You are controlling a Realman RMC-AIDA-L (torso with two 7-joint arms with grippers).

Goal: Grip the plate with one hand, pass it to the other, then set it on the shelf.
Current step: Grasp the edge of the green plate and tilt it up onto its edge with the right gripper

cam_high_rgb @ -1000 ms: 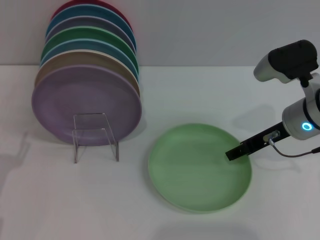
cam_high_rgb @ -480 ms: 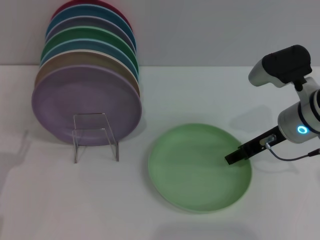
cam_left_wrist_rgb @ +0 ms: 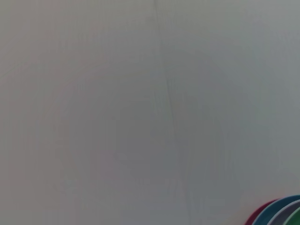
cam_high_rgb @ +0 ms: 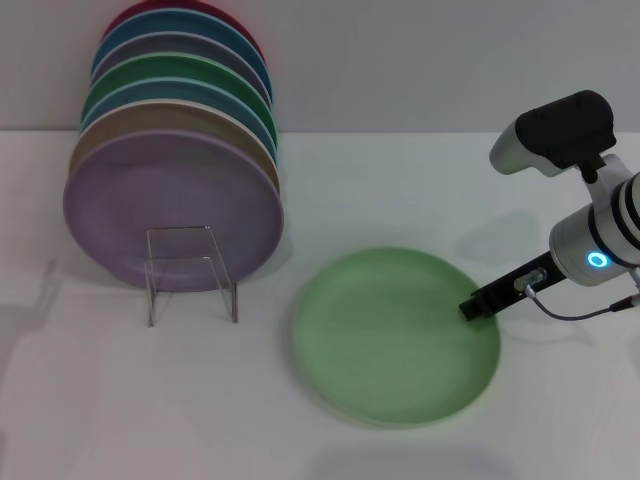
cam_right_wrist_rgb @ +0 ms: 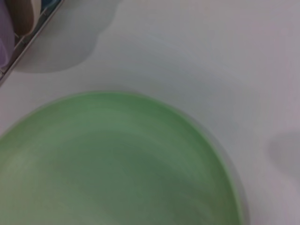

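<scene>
One pale green plate (cam_high_rgb: 397, 335) lies flat on the white worktop (cam_high_rgb: 420, 190), right of centre and toward the near edge. The right pincer (cam_high_rgb: 470, 309) sits at the plate's right rim, its slim black tip over the edge of the plate; whether it is spread or clenched on the rim I cannot tell, since the fingers merge into one dark shape in the head view and the right wrist view shows only the plate (cam_right_wrist_rgb: 117, 164), bare worktop and a corner of the shelf and the stacked plates.

The left pincer shows in no view; its wrist camera sees mostly blank wall.

On the far left stands a stack of coloured plates (cam_high_rgb: 175, 150) leaning upright, the lilac one (cam_high_rgb: 170, 205) in front. Just in front of them stands the metal wire shelf (cam_high_rgb: 190, 270), well apart from the green plate.

By my reading the first step is in hand: getting hold of the plate at its rim. Next, the pincer needs a firm bite on that shallow edge, then a lift clear of the worktop toward the middle, where the left arm could take it.
</scene>
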